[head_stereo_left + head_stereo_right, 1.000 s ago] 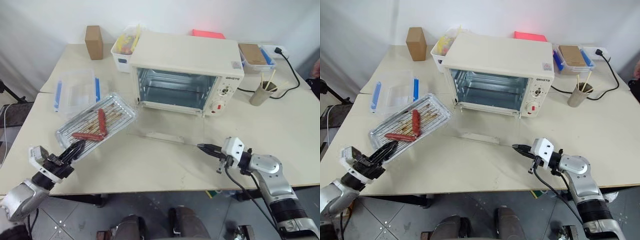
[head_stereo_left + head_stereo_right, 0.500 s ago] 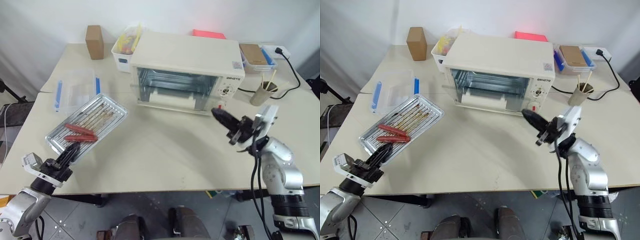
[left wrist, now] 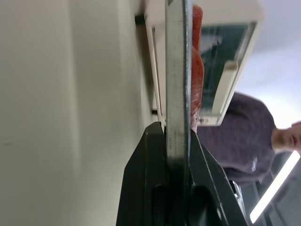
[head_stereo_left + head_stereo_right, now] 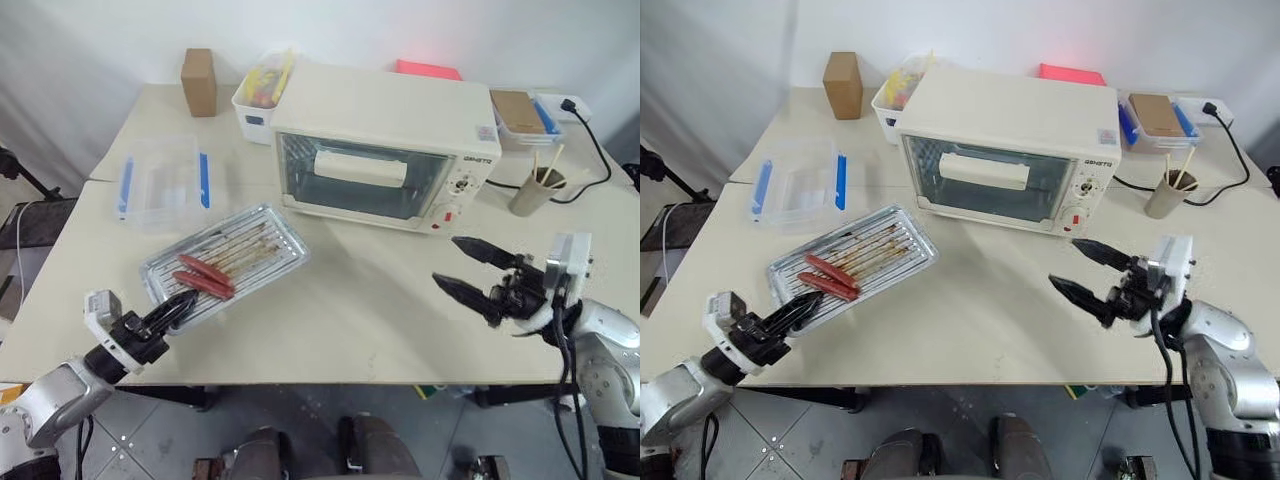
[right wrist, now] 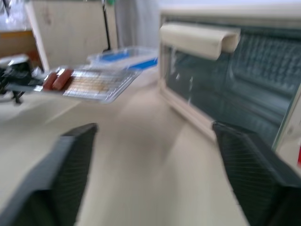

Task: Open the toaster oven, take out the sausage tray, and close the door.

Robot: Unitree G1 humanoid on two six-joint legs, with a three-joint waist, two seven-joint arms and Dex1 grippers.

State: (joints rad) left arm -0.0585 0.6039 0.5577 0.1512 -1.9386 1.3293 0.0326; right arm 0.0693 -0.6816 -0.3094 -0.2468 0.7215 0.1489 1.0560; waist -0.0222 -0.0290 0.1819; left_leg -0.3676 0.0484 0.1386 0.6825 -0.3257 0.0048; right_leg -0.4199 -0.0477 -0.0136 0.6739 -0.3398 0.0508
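The cream-white toaster oven [image 4: 385,110] stands at the back middle of the table. Its glass door [image 4: 365,180] is closed, with the bar handle [image 5: 197,40] up against the front. The silver sausage tray [image 4: 225,262] carries two red sausages [image 4: 203,281] and hangs just above the table's front left. My left gripper [image 4: 177,308] is shut on its near edge, and the rim [image 3: 178,94] sits pinched between the black fingers [image 3: 150,179]. My right gripper [image 4: 446,261] hovers open in front of the oven's right side and holds nothing.
A clear box with blue latches [image 4: 160,180] lies at the left. Behind it are a white bin [image 4: 258,98] and a cardboard box [image 4: 198,68]. A cup of chopsticks [image 4: 530,190], a black cable [image 4: 592,150] and another bin [image 4: 522,110] sit at the right. A person [image 3: 235,136] stands beyond the oven.
The door, flat open a second ago, has swung up and is now closed. My right gripper pulled back from it and opened. My left gripper carried the tray a little to the right.
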